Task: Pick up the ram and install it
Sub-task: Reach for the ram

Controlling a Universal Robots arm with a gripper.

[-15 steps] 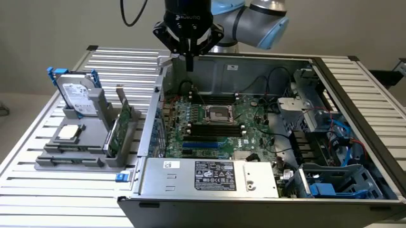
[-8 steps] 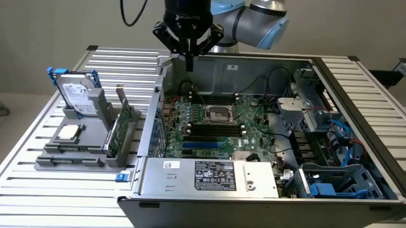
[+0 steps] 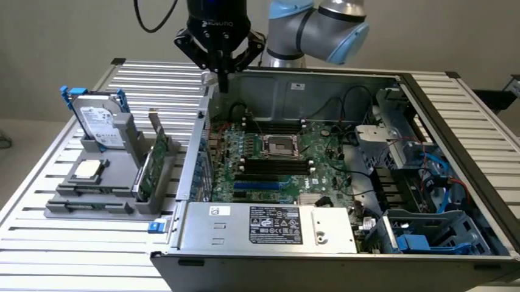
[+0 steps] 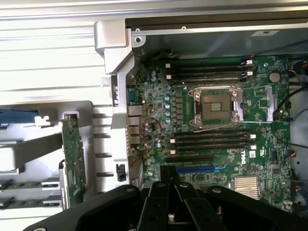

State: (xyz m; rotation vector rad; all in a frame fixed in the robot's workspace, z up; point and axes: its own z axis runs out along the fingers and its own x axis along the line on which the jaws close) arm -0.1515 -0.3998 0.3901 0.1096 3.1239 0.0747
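The gripper [image 3: 221, 84] hangs clenched on nothing, fingers pressed together. It is above the far corner of the open computer case [image 3: 309, 97] on the exterior view's left, close to the tabletop's [image 3: 81, 249] far edge. The ram [image 4: 29, 185] looks to be the thin green strip standing on edge in a slot of the grey rack [image 3: 142, 210]. That slot is toward the tabletop's near edge, just past the processor chip [image 3: 87, 170] and beside the taller green expansion card [image 3: 154, 164]. The ram is well apart from the gripper, untouched.
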